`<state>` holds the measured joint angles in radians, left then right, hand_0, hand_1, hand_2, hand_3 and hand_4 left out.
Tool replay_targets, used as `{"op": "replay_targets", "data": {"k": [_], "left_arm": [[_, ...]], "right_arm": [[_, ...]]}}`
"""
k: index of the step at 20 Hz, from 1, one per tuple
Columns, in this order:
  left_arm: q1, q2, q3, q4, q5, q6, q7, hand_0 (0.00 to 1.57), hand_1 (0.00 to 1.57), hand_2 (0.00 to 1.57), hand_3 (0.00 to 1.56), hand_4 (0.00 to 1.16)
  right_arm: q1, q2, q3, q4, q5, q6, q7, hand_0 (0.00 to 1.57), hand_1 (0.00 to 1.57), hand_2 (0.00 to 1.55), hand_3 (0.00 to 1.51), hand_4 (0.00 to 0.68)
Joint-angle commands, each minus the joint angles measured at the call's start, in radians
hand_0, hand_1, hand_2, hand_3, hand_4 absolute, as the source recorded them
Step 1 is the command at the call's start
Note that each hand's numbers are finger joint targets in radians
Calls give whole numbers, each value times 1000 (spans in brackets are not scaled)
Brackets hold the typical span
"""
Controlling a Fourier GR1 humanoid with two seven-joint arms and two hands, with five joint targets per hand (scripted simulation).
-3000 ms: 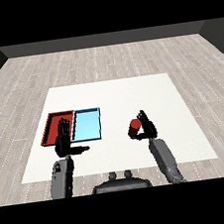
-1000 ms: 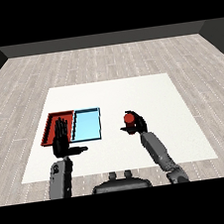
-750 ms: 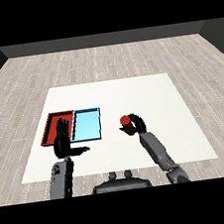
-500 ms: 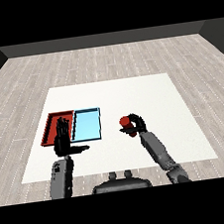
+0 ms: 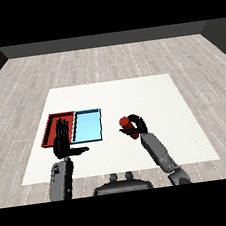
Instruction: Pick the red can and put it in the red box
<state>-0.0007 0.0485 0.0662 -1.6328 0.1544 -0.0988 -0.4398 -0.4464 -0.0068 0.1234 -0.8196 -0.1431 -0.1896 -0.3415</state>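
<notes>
- Red can [image 5: 127, 126]: held in right hand [image 5: 138, 126], fingers curled round it, right of blue tray [image 5: 87, 126], well apart from red tray [image 5: 52, 129].
- Left hand [image 5: 63, 142]: released, fingers straight, over red tray's near edge.
- Risk: can ends up in blue tray, since it lies between; left hand may block the drop.

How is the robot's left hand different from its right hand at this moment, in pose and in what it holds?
The right hand is curled round the red can, while the left hand holds nothing. The left hand's fingers are straight and point up with the thumb out to the side; the right hand's are bent. The left hand is in front of the red tray; the right hand is to the right of the light blue tray. Both are black, on grey forearms.
</notes>
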Motion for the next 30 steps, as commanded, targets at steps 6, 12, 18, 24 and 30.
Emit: {"op": "replay_targets", "data": {"k": [6,12,18,24,30], "left_arm": [[28,21,6,-5,2,-30,-17,0,0,0,0,0],[-19,-11,-35,-31,-43,29,47,0,0,0,0,0],[14,-47,-211,-103,-91,63,108,0,0,0,0,0],[-69,-48,-268,-95,-137,115,235,0,0,0,0,0],[-111,-48,-351,4,-157,205,201,0,0,0,0,0]], "right_arm": [[122,1,37,-335,27,-30,45,1547,1547,1458,1383,581],[166,-55,28,-543,47,-23,162,1515,1515,1460,1383,608],[247,-94,-14,-714,-29,57,79,1485,1485,1441,1398,631],[245,-48,31,-841,29,-2,155,1438,1438,1410,1381,622],[66,5,148,-654,42,-166,108,1438,1438,1410,1381,622]]}}
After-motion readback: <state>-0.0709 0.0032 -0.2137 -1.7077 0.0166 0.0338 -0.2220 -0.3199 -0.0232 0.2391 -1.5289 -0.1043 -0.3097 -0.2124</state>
